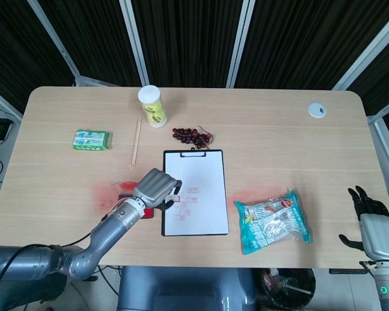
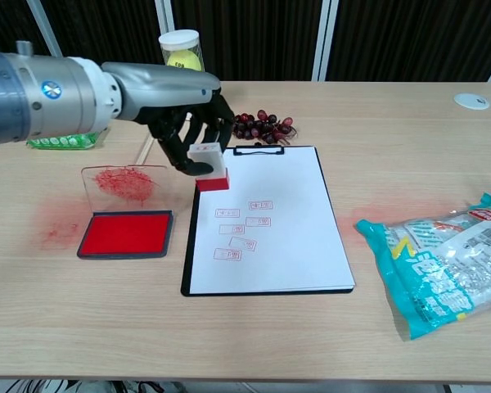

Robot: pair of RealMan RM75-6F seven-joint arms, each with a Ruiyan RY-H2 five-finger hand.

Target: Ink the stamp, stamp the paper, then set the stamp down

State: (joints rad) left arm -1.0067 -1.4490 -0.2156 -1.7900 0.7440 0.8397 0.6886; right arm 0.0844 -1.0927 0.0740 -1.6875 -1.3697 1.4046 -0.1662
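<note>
My left hand (image 2: pixel 186 113) holds the stamp (image 2: pixel 208 166), a white block with a red inked base, in the air over the left edge of the clipboard's white paper (image 2: pixel 272 237). Several red stamp marks show on the middle of the paper. The red ink pad (image 2: pixel 126 233) lies to the left of the clipboard, with its clear, ink-smeared lid (image 2: pixel 121 182) standing up behind it. In the head view the left hand (image 1: pixel 156 186) covers part of the pad. My right hand (image 1: pixel 375 228) hangs off the table's right front corner, fingers apart and empty.
A tennis ball tube (image 2: pixel 181 57) and a bunch of grapes (image 2: pixel 266 125) sit behind the clipboard. A green pack (image 1: pixel 91 139) and a wooden stick (image 1: pixel 136 140) lie at the left. A snack bag (image 2: pixel 442 262) lies at the right, a white disc (image 2: pixel 472 100) at the far right.
</note>
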